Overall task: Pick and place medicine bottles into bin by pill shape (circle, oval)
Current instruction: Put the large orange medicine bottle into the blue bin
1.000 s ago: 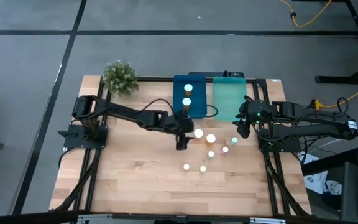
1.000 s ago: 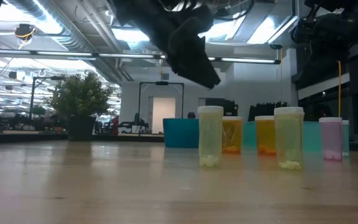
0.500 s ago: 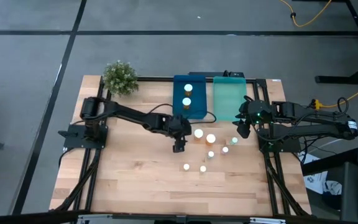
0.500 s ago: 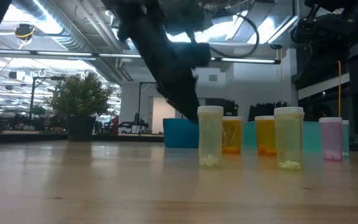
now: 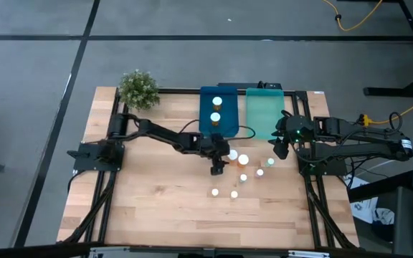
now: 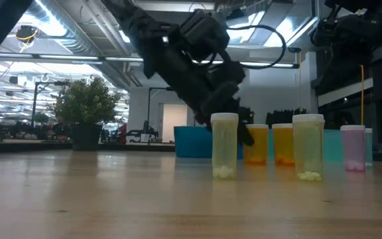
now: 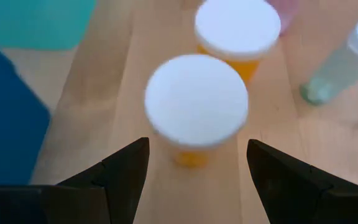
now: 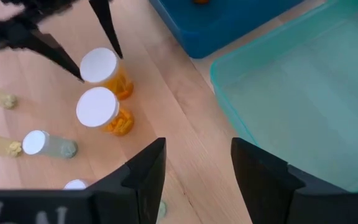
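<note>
Two amber bottles with white caps stand on the wood. My left gripper (image 7: 194,171) is open, low over the table, its fingers on either side of the nearer amber bottle (image 7: 196,102). I see no touch. The second amber bottle (image 7: 237,30) stands just past it. Several small pale bottles (image 5: 243,177) stand toward the near edge. Two more bottles (image 5: 216,109) sit in the blue bin (image 5: 208,125). The teal bin (image 5: 264,115) lies right of it. My right gripper (image 5: 279,147) hovers open by the teal bin's near corner, holding nothing.
A small potted plant (image 5: 138,88) stands at the far left corner. A pink-tinted bottle (image 6: 353,147) stands among the pale ones at the right. Bare wood spreads over the near half of the table (image 5: 156,208).
My left gripper has come down from above and gone a little toward the table's right edge, arriving around the nearer amber bottle with its fingers still open. The bottles and my right gripper have kept still.
</note>
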Robot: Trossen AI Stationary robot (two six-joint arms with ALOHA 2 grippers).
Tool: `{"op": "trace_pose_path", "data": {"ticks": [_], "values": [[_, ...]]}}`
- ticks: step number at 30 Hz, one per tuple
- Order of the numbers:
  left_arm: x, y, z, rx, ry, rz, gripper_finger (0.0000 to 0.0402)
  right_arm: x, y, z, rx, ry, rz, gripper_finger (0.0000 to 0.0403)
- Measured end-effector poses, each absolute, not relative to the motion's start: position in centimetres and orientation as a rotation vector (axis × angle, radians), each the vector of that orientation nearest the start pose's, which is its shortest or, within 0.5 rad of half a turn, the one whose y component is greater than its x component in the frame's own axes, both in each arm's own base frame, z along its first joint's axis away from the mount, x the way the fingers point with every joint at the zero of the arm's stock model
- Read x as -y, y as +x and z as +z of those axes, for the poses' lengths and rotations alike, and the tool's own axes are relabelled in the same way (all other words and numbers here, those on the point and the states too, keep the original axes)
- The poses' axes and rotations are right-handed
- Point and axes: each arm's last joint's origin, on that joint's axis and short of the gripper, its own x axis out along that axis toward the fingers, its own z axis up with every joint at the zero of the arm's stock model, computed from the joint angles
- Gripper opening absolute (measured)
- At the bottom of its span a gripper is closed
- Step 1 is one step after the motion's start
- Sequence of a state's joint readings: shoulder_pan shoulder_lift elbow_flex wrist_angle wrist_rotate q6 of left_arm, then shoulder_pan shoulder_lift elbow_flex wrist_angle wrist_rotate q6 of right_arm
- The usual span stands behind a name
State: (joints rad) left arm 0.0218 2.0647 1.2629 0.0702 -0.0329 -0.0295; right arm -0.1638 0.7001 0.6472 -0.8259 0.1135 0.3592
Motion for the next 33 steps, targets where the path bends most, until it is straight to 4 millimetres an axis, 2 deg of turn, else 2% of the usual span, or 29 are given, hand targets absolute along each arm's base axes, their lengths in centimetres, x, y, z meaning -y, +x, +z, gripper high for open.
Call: {"op": "trace_pose_path", "data": {"ticks": [5, 13, 22, 26, 33], "values": [[-0.9, 43.5, 13.1, -0.692, -0.013, 0.054, 0.0262, 2.4, 12.5, 24.6, -0.824, 0.355, -0.415, 0.0183], [-1.1, 43.9, 13.6, -0.623, 0.009, 0.049, 0.0262, 2.4, 12.5, 24.6, -0.825, 0.355, -0.415, 0.0183], [-1.1, 43.9, 13.6, -0.625, 0.012, 0.048, 0.0259, 2.4, 12.5, 24.6, -0.825, 0.355, -0.414, 0.0183], [-0.9, 44.0, 13.6, -0.622, 0.014, 0.044, 0.0236, 2.4, 12.5, 24.6, -0.825, 0.355, -0.415, 0.0183], [-0.6, 43.7, 14.1, -0.632, -0.013, 0.049, 0.0169, 2.4, 12.5, 24.6, -0.825, 0.355, -0.415, 0.0183]]}}
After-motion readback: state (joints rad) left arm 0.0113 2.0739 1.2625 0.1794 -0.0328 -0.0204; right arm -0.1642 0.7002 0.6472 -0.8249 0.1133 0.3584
